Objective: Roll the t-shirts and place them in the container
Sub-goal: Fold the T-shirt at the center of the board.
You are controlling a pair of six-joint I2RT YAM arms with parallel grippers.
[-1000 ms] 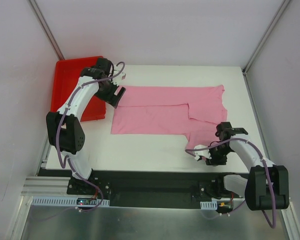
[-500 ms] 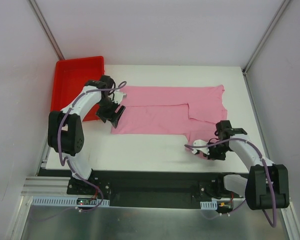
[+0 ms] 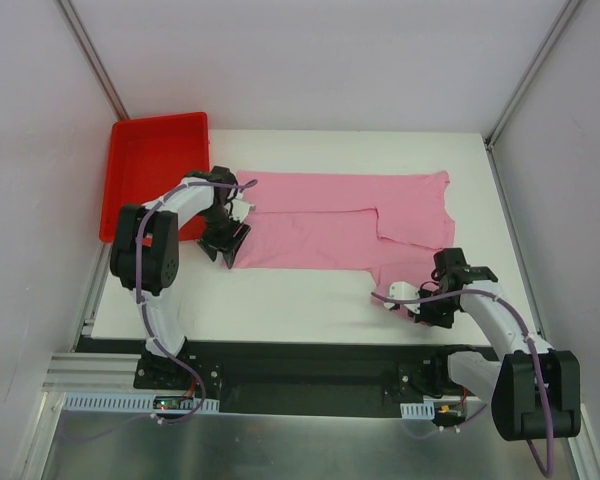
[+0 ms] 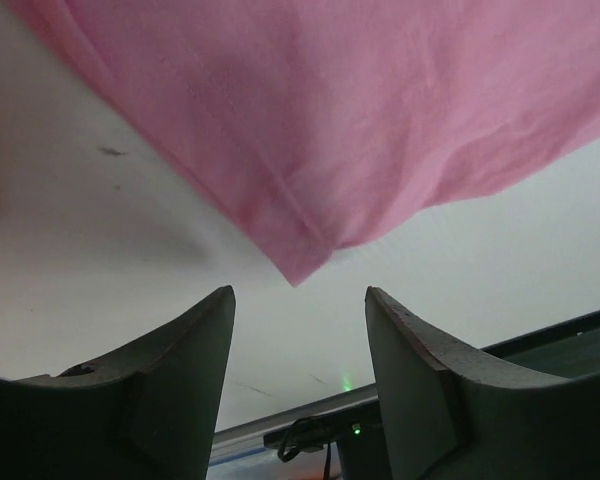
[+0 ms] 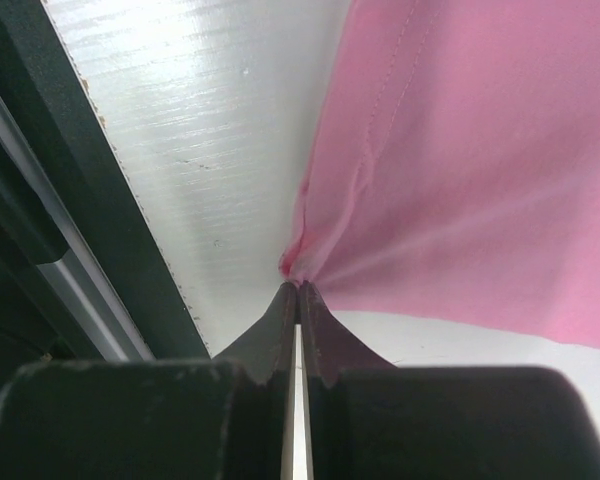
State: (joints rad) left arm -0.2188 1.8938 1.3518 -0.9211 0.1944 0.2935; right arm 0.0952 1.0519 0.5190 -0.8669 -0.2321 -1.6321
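**A:** What's on the left?

**B:** A red rectangular plastic tray (image 3: 140, 175) at the white table's (image 3: 300, 305) far left corner. Beside it is the left gripper (image 4: 298, 300), jaws apart. The near left corner of the light-pink cotton short-sleeved t-shirt (image 3: 330, 225) lies just ahead of the gap, ungripped.

**A:** And the shirt itself?

**B:** It lies folded flat mid-table. The right gripper (image 5: 298, 290) is pinched tight on its near right edge.

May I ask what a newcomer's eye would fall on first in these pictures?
A pink t-shirt lies folded across the white table. The right hand is shut on its near right edge, the left hand open short of its near left corner. A red tray sits far left.
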